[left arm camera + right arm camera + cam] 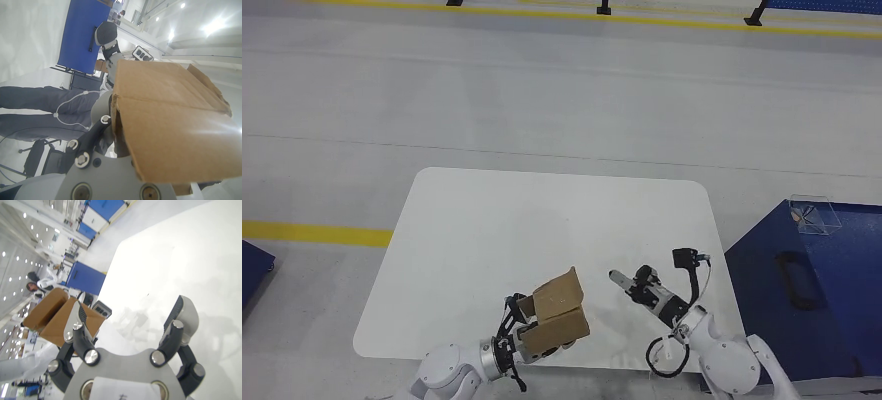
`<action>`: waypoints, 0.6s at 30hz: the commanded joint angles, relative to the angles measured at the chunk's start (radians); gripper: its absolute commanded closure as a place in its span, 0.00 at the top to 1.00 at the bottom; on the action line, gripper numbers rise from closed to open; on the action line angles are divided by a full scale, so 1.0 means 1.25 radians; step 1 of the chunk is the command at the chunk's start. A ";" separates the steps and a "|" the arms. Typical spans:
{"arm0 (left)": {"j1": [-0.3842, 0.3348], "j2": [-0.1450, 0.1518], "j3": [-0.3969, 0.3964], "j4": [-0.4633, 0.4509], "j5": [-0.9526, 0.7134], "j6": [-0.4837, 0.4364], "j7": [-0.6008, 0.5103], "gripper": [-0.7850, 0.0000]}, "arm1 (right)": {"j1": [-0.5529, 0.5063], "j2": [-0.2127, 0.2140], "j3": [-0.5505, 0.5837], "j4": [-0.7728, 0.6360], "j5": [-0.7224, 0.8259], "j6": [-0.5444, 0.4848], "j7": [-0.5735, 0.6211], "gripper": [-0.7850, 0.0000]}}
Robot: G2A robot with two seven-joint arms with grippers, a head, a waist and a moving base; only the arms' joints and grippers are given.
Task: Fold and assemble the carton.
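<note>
L gripper [525, 325] is at the near-left edge of the table [542, 220], clamped on the carton [557, 305]. In the L wrist view a finger [105, 34] of the R gripper stands up past the cardboard's edge w/ its dark pad showing; the L gripper's own fingers are hidden behind the carton. The carton is brown cardboard, held up off the tabletop at a tilt and only partly folded: a creased panel sticks out on its far side, and one end is open. R gripper [630, 278] is just right of the carton but apart from it, over the near-right part of the table. Its fingers are spread wide w/ nothing between them, bare white tabletop below. Far right, off the table, is a blue cabinet [802, 290] w/ a clear container [814, 213] on top.
</note>
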 commanded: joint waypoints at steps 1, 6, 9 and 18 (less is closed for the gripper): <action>0.000 0.000 0.000 0.000 0.001 0.000 0.002 0.00 | -0.027 -0.003 0.029 -0.008 0.024 -0.002 -0.085 1.00; 0.000 0.000 0.000 0.000 0.001 0.000 0.002 0.00 | -0.038 -0.004 0.038 -0.014 0.050 -0.018 -0.101 1.00; 0.001 0.000 0.000 -0.001 0.003 0.005 0.009 0.00 | -0.038 -0.004 0.038 -0.014 0.050 -0.018 -0.101 1.00; 0.011 -0.030 0.057 -0.308 -0.139 0.482 0.590 0.00 | -0.064 -0.008 0.095 -0.021 0.003 0.033 -0.226 1.00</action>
